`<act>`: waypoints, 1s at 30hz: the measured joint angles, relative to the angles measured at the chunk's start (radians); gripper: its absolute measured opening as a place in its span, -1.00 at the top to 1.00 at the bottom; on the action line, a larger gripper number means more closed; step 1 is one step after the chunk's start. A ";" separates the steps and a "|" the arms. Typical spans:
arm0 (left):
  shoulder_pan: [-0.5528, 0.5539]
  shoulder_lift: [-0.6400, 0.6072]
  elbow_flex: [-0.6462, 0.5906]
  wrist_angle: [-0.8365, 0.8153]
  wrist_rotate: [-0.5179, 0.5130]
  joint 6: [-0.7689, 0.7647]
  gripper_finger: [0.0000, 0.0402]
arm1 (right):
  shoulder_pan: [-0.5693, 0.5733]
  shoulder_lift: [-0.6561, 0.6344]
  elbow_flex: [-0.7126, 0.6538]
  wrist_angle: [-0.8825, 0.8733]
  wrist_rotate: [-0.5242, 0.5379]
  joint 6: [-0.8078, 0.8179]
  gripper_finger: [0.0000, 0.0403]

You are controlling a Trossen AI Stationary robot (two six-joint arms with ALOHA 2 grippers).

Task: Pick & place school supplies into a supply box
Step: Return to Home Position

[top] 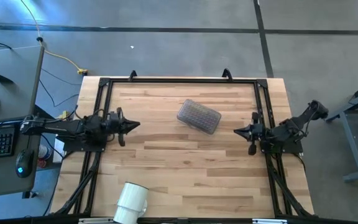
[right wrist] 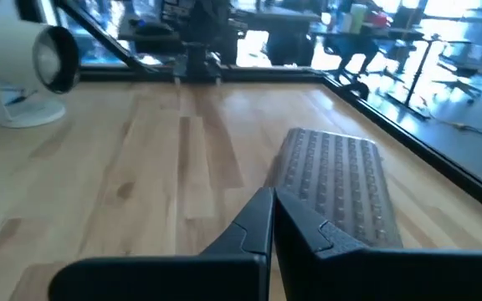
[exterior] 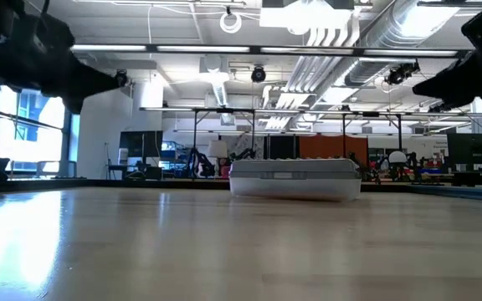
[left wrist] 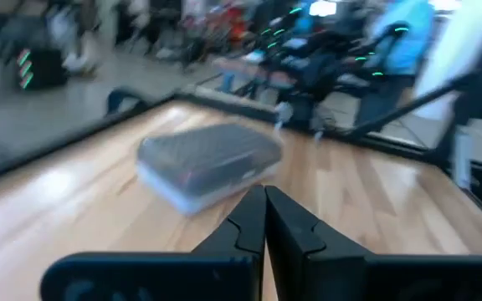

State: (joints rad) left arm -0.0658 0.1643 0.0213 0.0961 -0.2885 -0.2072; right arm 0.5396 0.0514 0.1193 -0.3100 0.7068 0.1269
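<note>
The supply box [top: 199,116] lies flat on the table's far middle with its ribbed grey lid up, also seen in the low view [exterior: 295,178], left wrist view [left wrist: 207,163] and right wrist view [right wrist: 337,184]. No pens, pencils or scissors show on the table. My left gripper [top: 135,125] hovers at the table's left side, shut and pointing right toward the box [left wrist: 265,213]. My right gripper [top: 237,131] hovers at the right side, shut and pointing left [right wrist: 274,213]. Both are clear of the box.
A white cylindrical lamp stands on its round base at the table's near edge, left of centre, also in the right wrist view [right wrist: 28,63]. A black frame [top: 179,79] runs around the tabletop. Bare wood [top: 185,168] spreads between the arms.
</note>
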 joint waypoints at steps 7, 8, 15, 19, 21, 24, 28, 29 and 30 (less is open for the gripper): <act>0.000 -0.001 -0.006 0.028 0.061 0.097 0.76 | 0.000 -0.047 0.013 0.044 -0.127 -0.120 1.00; 0.000 -0.001 -0.007 0.009 0.056 0.097 0.76 | 0.000 -0.047 0.012 0.045 -0.138 -0.131 1.00; 0.000 0.033 -0.007 -0.052 0.091 -0.016 0.76 | 0.000 -0.044 -0.020 0.033 -0.134 -0.123 1.00; 0.000 0.037 -0.008 -0.053 0.096 -0.033 0.76 | -0.001 -0.037 -0.020 0.037 -0.145 -0.046 1.00; 0.000 0.036 -0.008 -0.053 0.096 -0.033 0.76 | -0.001 -0.037 -0.020 0.037 -0.146 -0.026 1.00; 0.000 0.036 -0.009 -0.053 0.096 -0.033 0.76 | -0.001 -0.037 -0.020 0.037 -0.145 -0.031 1.00; 0.000 0.036 -0.009 -0.053 0.096 -0.033 0.76 | -0.001 -0.037 -0.021 0.048 -0.166 -0.008 1.00; 0.000 0.036 -0.009 -0.053 0.096 -0.033 0.76 | -0.001 -0.037 -0.021 0.054 -0.181 -0.020 1.00; 0.000 0.036 -0.009 -0.053 0.096 -0.033 0.76 | -0.001 -0.037 -0.021 0.060 -0.210 -0.050 1.00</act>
State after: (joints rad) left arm -0.0658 0.2005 0.0120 0.0433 -0.1928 -0.2405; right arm 0.5385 0.0139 0.0986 -0.2504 0.4966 0.0767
